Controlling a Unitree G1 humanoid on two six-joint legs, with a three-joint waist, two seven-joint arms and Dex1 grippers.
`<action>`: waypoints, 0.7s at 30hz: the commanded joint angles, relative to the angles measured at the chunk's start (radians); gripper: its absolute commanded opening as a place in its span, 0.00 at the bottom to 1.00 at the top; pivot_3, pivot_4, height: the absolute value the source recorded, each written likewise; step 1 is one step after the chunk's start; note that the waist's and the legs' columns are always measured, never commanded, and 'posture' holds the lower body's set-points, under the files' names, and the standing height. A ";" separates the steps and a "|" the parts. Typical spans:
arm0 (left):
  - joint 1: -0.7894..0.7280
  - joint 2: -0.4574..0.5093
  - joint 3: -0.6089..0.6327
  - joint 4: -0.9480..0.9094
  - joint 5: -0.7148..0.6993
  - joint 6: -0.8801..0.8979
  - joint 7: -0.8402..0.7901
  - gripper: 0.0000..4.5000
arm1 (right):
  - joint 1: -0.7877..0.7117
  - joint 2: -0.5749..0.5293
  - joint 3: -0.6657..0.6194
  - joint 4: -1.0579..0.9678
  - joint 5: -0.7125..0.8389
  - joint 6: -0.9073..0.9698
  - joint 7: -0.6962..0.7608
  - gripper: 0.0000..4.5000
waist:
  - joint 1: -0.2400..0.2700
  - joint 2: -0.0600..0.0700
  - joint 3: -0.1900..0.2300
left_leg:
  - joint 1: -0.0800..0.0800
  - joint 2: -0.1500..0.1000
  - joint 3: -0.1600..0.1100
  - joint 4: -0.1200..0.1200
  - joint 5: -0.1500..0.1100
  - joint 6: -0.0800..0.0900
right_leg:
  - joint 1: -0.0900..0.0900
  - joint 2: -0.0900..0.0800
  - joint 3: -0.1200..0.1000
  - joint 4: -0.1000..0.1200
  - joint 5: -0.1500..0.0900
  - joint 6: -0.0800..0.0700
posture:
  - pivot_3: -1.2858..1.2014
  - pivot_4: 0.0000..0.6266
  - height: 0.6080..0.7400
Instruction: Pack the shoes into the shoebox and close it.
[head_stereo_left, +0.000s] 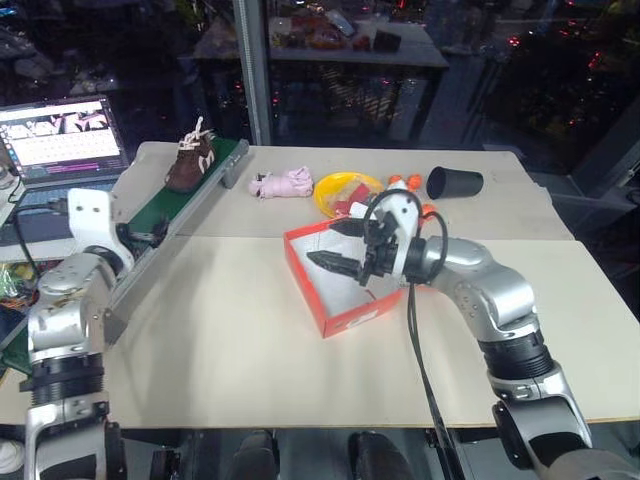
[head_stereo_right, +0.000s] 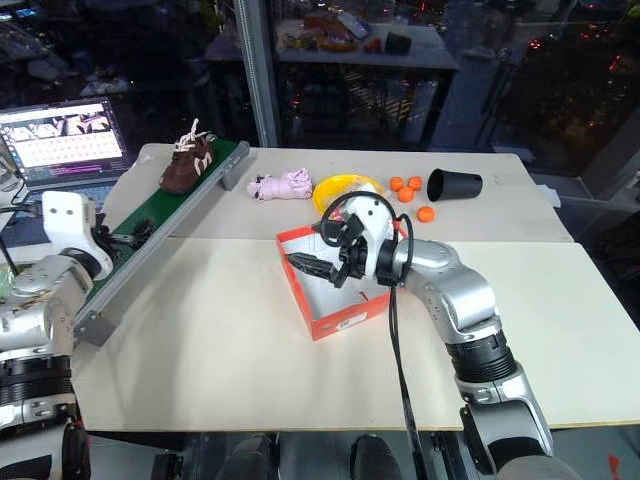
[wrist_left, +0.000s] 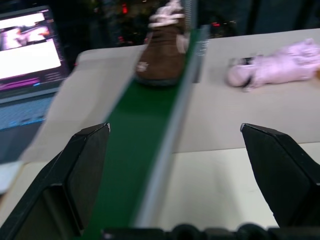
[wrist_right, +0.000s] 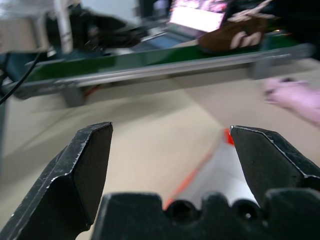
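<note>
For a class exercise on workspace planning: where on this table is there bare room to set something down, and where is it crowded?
Free: the near table in front of the shoebox, and the right side beyond the right gripper. Crowded: the far edge with pink cloth, yellow bowl, oranges, black cup; green conveyor with shoe.

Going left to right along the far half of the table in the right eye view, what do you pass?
Laptop → brown shoe on the green conveyor → pink cloth bundle → yellow bowl → oranges → black cup.

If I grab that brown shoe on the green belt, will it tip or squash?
The shoe stands upright on its flat sole, so a low grip probably won't tip it. The upper looks soft and may squash. Loose laces could snag.
</note>
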 joint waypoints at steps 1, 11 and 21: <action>-0.061 0.060 0.019 0.163 0.017 -0.137 -0.061 1.00 | -0.028 0.004 0.000 -0.031 0.007 -0.003 0.021 0.98 | 0.002 0.000 0.000 | 0.000 0.000 0.000 0.000 0.000 0.000 | 0.000 0.000 0.000 0.000 0.000 0.000 | 0.52 0.24 1.00; -0.219 0.111 -0.019 0.504 0.055 -0.317 -0.148 1.00 | -0.011 -0.015 -0.007 -0.060 0.008 0.017 0.023 0.98 | 0.000 -0.001 0.000 | -0.001 0.001 0.000 0.000 0.000 0.000 | -0.001 0.000 -0.001 0.000 0.001 -0.001 | 0.52 0.24 1.00; -0.307 0.110 -0.023 0.648 0.057 -0.375 -0.169 1.00 | 0.008 -0.037 -0.023 -0.106 0.018 0.065 0.004 0.98 | -0.004 -0.001 0.000 | -0.003 0.001 0.000 0.000 0.000 0.000 | -0.003 0.000 -0.001 0.000 0.001 -0.001 | 0.52 0.24 1.00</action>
